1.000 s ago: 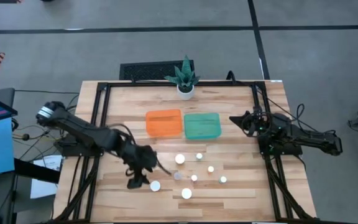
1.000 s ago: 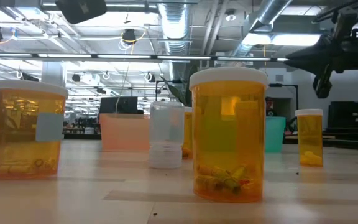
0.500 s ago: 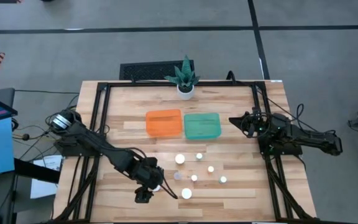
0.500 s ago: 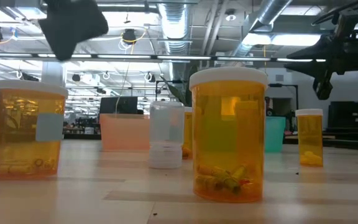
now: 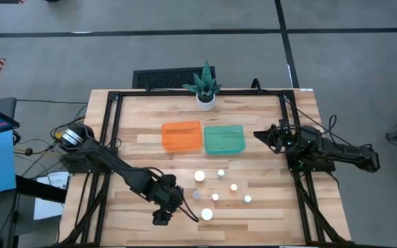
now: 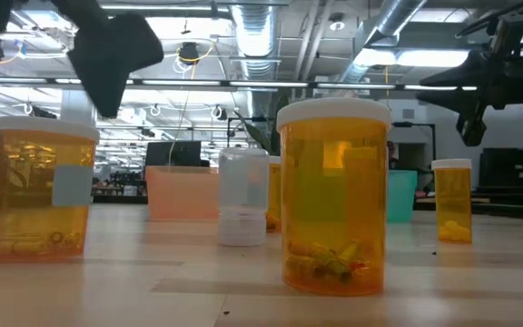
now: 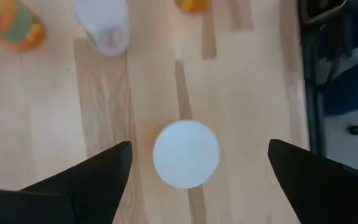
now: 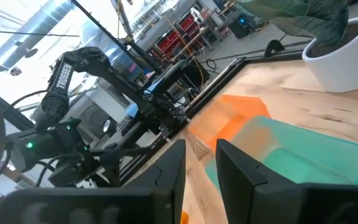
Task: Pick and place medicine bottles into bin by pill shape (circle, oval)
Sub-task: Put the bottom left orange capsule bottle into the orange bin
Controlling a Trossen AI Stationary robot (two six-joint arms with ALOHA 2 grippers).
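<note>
Left tool (image 7: 191,165) hangs with fingers spread wide over a white-capped bottle (image 7: 186,154); right tool (image 5: 262,133), fingers slightly apart, waits beside the green bin (image 5: 224,140).

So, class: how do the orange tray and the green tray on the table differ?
The orange tray lies nearer the left arm's side; the green tray lies nearer the right arm's. Orange against teal-green is the other plain difference. Both are shallow rectangles of similar size, set side by side in front of the potted plant.

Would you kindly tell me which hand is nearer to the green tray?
The right hand hangs just beside the green tray. The left hand is far off, above a white-capped bottle near the table's front edge.
</note>
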